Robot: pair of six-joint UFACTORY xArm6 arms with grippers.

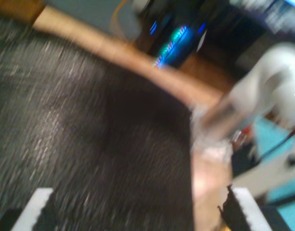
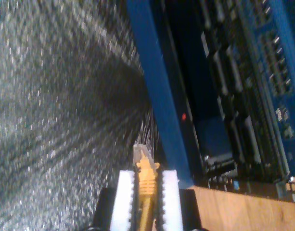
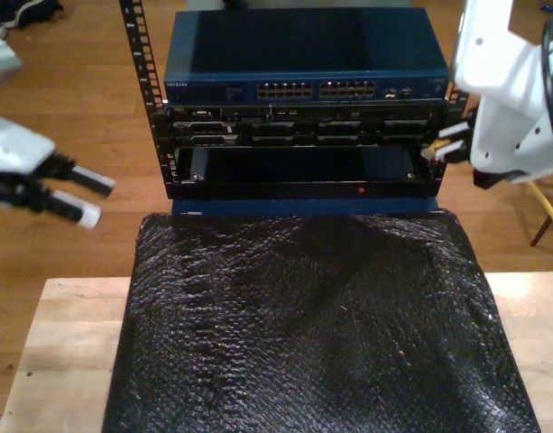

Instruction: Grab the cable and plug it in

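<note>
Beside rack [image 3: 294, 108], 2nd hand [image 2: 147, 185] grips cable [image 2: 147, 179].

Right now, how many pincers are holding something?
1. My second pincer, at the exterior view's right beside the rack, grips the cable behind its plug. My first pincer, at that view's left, is open.

Both wrist views dim, motion-blurred; exterior view bright, sharper, mat glinting.
</note>
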